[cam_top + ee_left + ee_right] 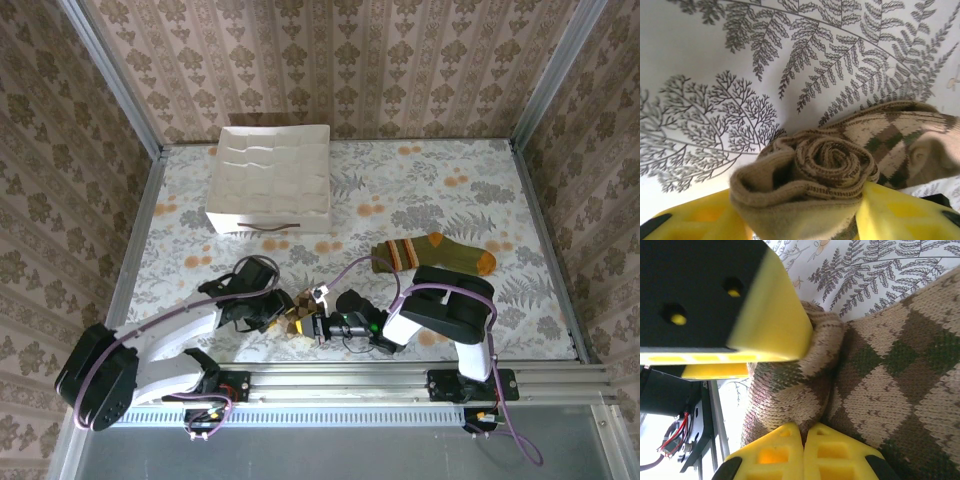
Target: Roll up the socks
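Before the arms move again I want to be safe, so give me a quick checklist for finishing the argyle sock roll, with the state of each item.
1. Argyle sock wound into a spiral at one end: ok.
2. Left pincer clamped around that roll: not yet, still closing.
3. Right pincer shut at the sock's flat part: ok. Fabric actually pinched: cannot tell.
4. Whole argyle sock rolled: not ok, a flat stretch is left.
5. Green sock lying apart from both arms: ok. Rolled: not ok.

Two socks (440, 252) (295, 318), one tray (262, 219), two arms (165, 338) (452, 302)
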Robot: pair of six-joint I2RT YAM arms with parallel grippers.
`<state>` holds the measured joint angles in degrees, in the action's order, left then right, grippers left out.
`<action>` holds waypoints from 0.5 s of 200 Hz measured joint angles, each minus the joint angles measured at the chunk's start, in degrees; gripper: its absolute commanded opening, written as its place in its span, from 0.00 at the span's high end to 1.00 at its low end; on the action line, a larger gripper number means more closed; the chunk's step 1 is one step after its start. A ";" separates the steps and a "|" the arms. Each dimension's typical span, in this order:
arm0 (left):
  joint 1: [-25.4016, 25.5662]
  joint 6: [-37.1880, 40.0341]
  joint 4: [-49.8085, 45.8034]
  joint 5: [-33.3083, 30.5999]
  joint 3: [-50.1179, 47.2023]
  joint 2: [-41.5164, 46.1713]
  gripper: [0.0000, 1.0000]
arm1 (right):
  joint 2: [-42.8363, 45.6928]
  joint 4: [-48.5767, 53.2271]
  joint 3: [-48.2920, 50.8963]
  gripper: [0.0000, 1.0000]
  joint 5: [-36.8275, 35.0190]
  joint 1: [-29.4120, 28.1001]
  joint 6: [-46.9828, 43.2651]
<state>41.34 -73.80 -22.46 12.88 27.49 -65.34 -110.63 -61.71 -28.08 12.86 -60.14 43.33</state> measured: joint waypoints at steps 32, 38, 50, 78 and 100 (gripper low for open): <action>0.74 0.90 2.45 0.22 0.81 -4.76 0.71 | 0.00 0.92 -0.48 1.00 2.10 1.07 -0.09; 0.83 1.09 2.32 0.22 1.27 -5.40 0.73 | 0.00 1.22 -0.61 1.00 2.71 1.40 -0.15; 1.01 1.51 1.92 0.17 2.05 -6.62 0.80 | 0.11 1.95 -0.92 1.00 4.00 2.03 -0.66; 1.03 1.38 0.57 0.13 3.72 -8.70 1.00 | 1.40 6.38 -2.23 0.98 6.49 3.67 -3.98; 0.98 -0.15 -1.99 -0.72 5.44 -9.84 1.00 | 3.91 14.67 -4.74 0.81 7.23 4.11 -9.64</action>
<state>42.33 -73.95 -24.45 12.16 32.93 -75.18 -106.72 -47.05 -32.82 20.10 -56.03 33.69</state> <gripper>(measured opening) 0.257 0.117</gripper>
